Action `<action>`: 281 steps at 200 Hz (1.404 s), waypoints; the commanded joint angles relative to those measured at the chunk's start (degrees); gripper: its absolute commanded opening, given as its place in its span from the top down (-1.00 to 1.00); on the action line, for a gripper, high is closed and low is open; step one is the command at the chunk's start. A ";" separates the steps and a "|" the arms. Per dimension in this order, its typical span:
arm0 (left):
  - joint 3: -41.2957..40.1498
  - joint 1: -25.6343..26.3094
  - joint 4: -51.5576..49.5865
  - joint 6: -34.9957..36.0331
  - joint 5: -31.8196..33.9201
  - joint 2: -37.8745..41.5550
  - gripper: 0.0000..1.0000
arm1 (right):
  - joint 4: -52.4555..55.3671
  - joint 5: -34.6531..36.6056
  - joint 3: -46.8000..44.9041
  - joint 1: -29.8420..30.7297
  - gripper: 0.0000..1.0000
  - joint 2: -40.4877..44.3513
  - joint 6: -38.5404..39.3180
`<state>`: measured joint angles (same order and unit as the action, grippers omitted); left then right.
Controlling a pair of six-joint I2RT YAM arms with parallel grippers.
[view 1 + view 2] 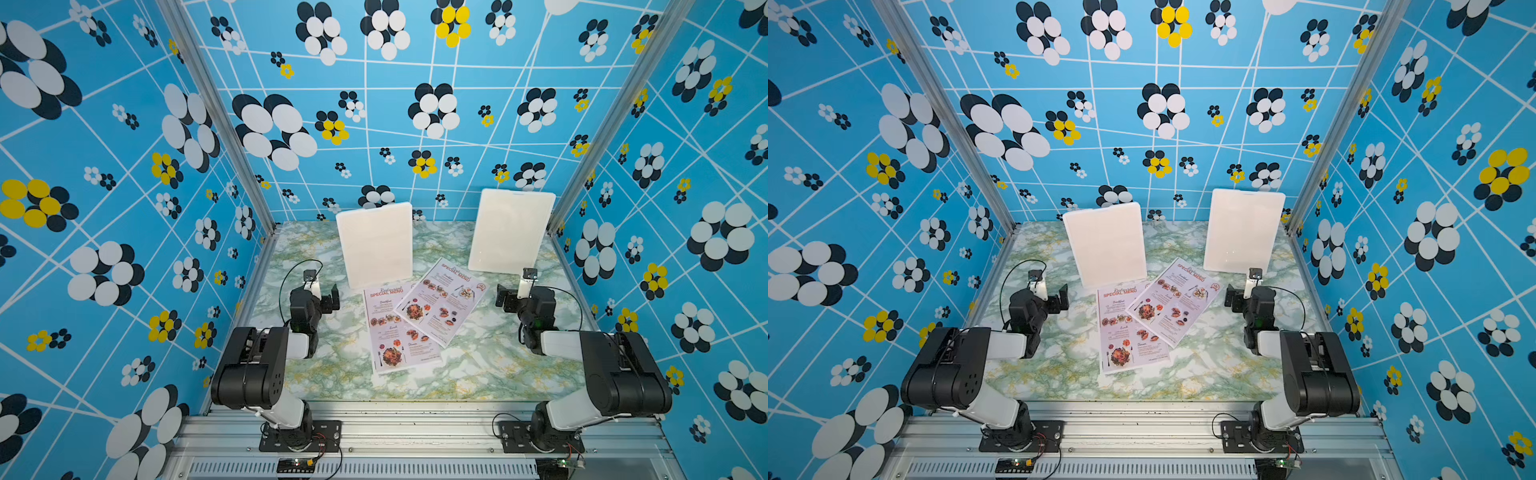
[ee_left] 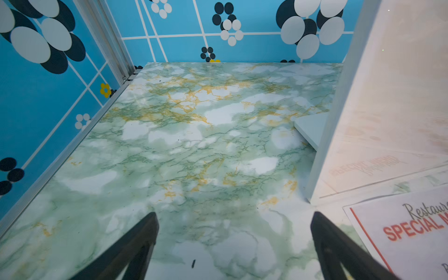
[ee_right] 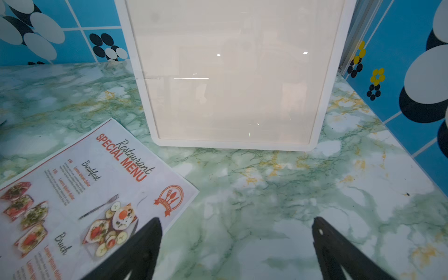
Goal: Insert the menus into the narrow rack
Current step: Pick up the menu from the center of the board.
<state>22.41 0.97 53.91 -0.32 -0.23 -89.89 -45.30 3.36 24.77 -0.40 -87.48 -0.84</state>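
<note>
The 2 menus lie flat on the table (image 1: 478, 365) between the left gripper (image 1: 330, 300) and the right gripper (image 1: 505, 298), touching neither in both top views. The tilted menu (image 1: 442, 305) overlaps the far corner of the straight menu (image 1: 395, 345). Both grippers are spread wide and hold nothing.

In the left wrist view the left gripper (image 2: 234, 215) hangs over bare table, with the straight menu (image 2: 412, 232) just beside 1 finger and cut off by the frame edge. In the right wrist view 1 finger of the right gripper (image 3: 236, 219) covers the edge of the tilted menu (image 3: 97, 184); I cannot tell whether they touch.

Beyond the grippers stand the left rack (image 1: 374, 245) and the right rack (image 1: 511, 230). Their slots cannot be made out.
</note>
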 commanded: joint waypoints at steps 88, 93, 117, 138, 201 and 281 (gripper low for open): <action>-0.61 0.19 -0.58 0.23 1.19 1.03 -0.99 | -1.49 8.22 -2.66 1.02 -0.97 2.31 -2.71; -0.78 0.18 -0.12 0.00 2.03 1.03 -0.99 | -1.53 9.51 -2.71 1.00 -0.97 2.40 -3.20; -1.84 0.13 1.70 -1.45 5.69 1.23 -0.99 | -0.23 11.32 -1.88 1.01 -0.97 2.14 -4.08; -2.81 0.23 3.07 -2.78 9.57 1.80 -0.99 | 0.54 8.88 -1.33 1.02 -0.98 1.97 -2.97; -5.69 0.55 6.42 -2.86 11.24 4.06 -0.99 | 13.23 17.76 1.65 1.11 -0.98 9.50 -7.87; -12.90 1.32 8.39 -4.03 4.61 22.73 -0.99 | 39.88 -7.90 14.51 4.19 -0.97 17.41 -23.31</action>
<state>12.01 2.07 57.87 -3.44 11.84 -68.47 -12.78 16.23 34.87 2.85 -68.73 -18.87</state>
